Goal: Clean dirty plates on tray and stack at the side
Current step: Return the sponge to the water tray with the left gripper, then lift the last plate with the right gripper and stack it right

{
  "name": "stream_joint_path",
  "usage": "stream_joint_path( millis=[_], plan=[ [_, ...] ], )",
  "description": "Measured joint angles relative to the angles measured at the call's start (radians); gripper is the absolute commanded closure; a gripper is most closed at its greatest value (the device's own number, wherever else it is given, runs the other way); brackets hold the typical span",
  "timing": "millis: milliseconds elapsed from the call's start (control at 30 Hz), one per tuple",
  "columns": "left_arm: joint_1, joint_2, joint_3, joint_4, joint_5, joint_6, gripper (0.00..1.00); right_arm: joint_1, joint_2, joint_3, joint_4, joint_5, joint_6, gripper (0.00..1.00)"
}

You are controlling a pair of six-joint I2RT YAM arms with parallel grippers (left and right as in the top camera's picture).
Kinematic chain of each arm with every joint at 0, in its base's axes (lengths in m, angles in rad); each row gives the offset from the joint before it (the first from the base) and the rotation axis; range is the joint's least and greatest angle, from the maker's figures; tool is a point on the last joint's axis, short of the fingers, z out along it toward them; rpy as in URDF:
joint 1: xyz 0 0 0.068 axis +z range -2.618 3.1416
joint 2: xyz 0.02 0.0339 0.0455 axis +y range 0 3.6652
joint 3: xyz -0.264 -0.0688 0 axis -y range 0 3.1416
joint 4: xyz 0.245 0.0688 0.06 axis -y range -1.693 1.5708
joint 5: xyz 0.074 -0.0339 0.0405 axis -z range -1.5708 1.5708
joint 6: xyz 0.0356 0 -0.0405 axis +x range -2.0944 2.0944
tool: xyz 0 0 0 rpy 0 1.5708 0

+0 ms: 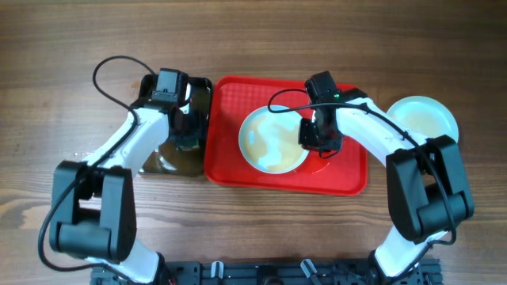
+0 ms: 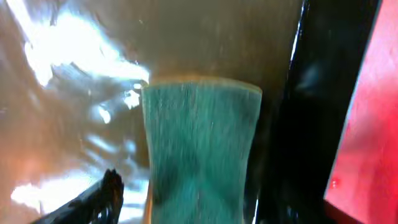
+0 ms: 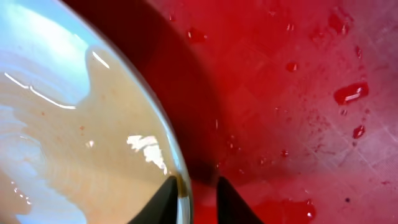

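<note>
The wooden surface (image 1: 63,95) carries a flat, textured red tray (image 1: 348,178) at mid-width toward the far edge, beaded with droplets. Just beside its left edge, a black rectangular pan (image 1: 202,95) holds water and a teal sponge (image 2: 199,149). The left gripper (image 1: 188,131) hangs wide open there, its visible finger (image 2: 106,199) clear of the sponge. A round pale plate (image 1: 269,138) lies on the tray, its rim between the barely parted fingers of the right gripper (image 3: 194,198). A second plate (image 1: 424,119) rests near the right edge.

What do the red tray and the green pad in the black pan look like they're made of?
The tray: probably plastic, going by its fine grid texture, glossy where wet; the green pad: likely a sponge, with matte fibrous face and pale edge.
</note>
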Motion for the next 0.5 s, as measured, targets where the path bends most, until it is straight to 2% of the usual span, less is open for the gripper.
stream_joint_path(
  millis=[67, 167, 500],
  plan=[
    [0.0, -0.003, 0.0, -0.086, 0.011, -0.006, 0.19, 0.0, 0.0, 0.0, 0.01, -0.001, 0.0, 0.76],
    [0.001, -0.003, 0.0, -0.089, 0.016, -0.006, 0.17, 0.0, 0.0, -0.008, 0.037, -0.005, -0.004, 0.96],
    [0.006, -0.003, 0.0, -0.089, 0.014, -0.01, 0.12, -0.004, -0.01, -0.019, 0.092, -0.114, -0.094, 0.96]
  ],
)
